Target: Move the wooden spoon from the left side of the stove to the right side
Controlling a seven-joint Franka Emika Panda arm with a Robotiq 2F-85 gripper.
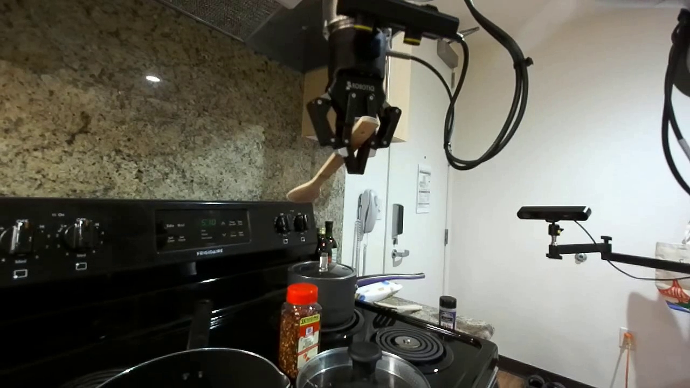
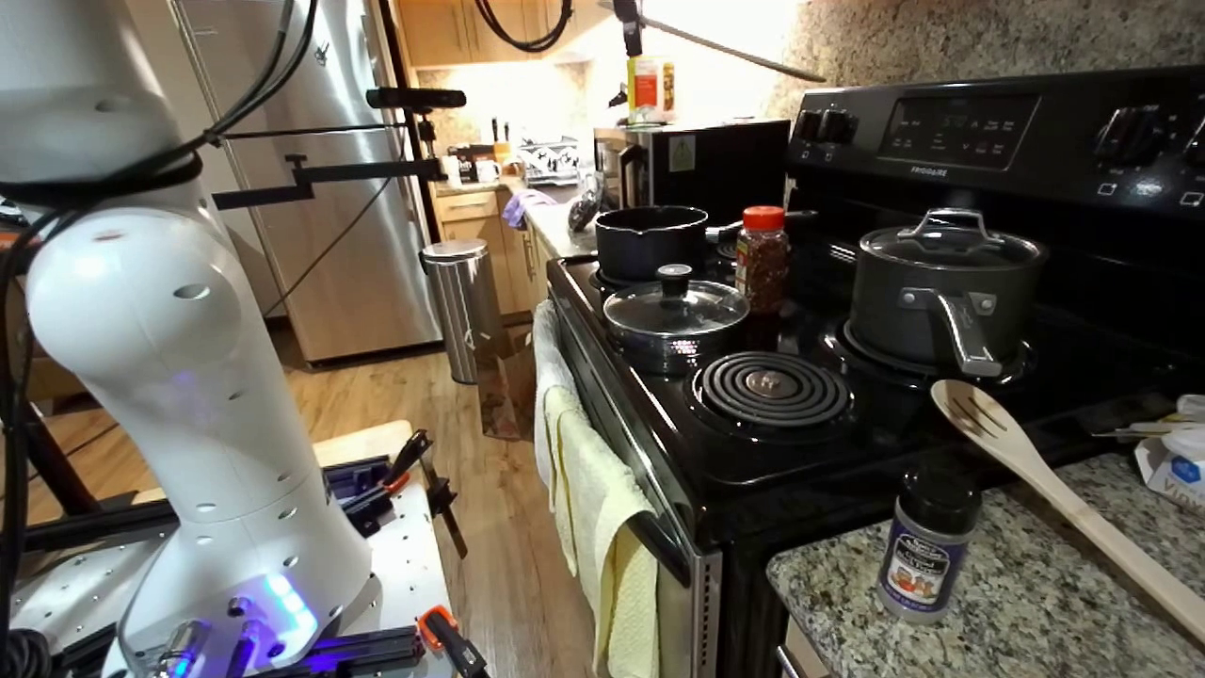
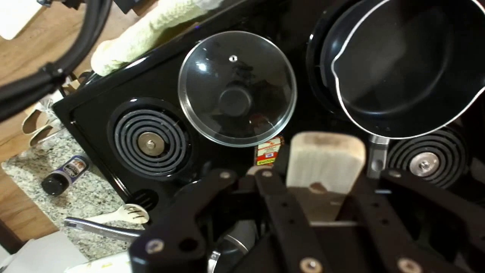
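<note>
My gripper [image 1: 354,157] is shut on the wooden spoon [image 1: 330,166] and holds it tilted in the air above the stove [image 1: 121,231]. In that exterior view, the spoon's wide end points down toward the back panel, and the holed handle end is up. In an exterior view, the spoon [image 2: 725,45] crosses the top edge, with a fingertip beside it. In the wrist view, the spoon's handle end [image 3: 326,163] shows close up between the fingers; most of the rest is hidden. The stove top [image 3: 91,110] spreads below.
A spouted pot [image 2: 650,247], a glass-lidded pan [image 2: 673,325], a red-capped spice jar [image 2: 763,259] and a lidded saucepan [image 2: 941,292] stand on the stove. A burner [image 2: 772,389] is bare. A slotted spoon [image 2: 1064,494] and black-capped jar [image 2: 927,551] are on the counter. A hood [image 1: 269,27] hangs above.
</note>
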